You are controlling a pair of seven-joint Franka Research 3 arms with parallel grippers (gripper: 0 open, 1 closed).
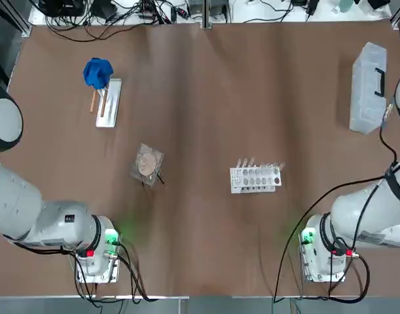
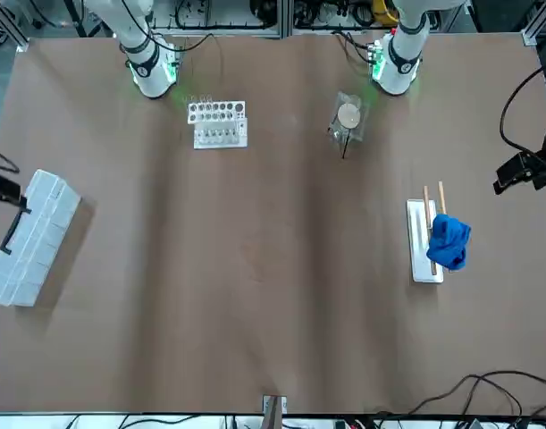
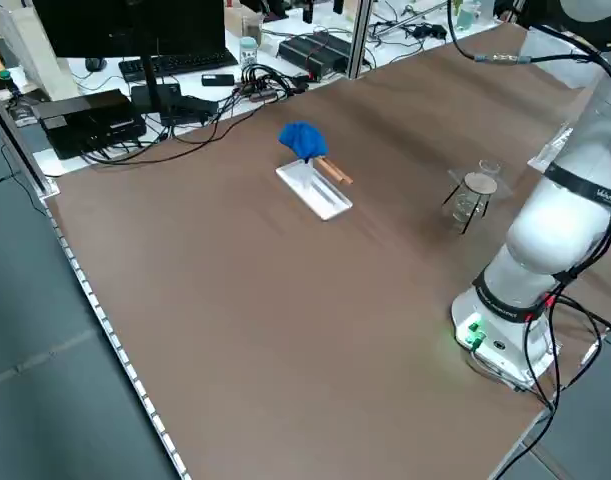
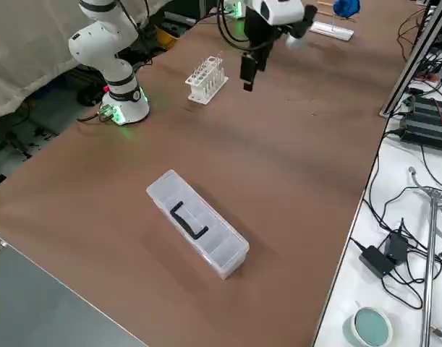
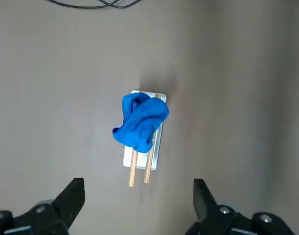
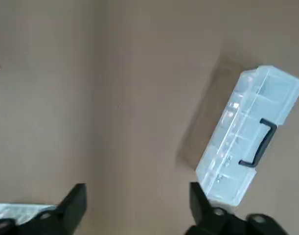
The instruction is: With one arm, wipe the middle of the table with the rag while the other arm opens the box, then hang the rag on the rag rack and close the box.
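Both end states look met: your rag hangs on the rag rack at ten o'clock on the counter, and the box lies shut at two o'clock. Left hand and right hand hover above, fingers spread, empty.

We see the rag covering the far ends of the rack's rods. In the right wrist view, the test-tube rack is cut off by the edge.
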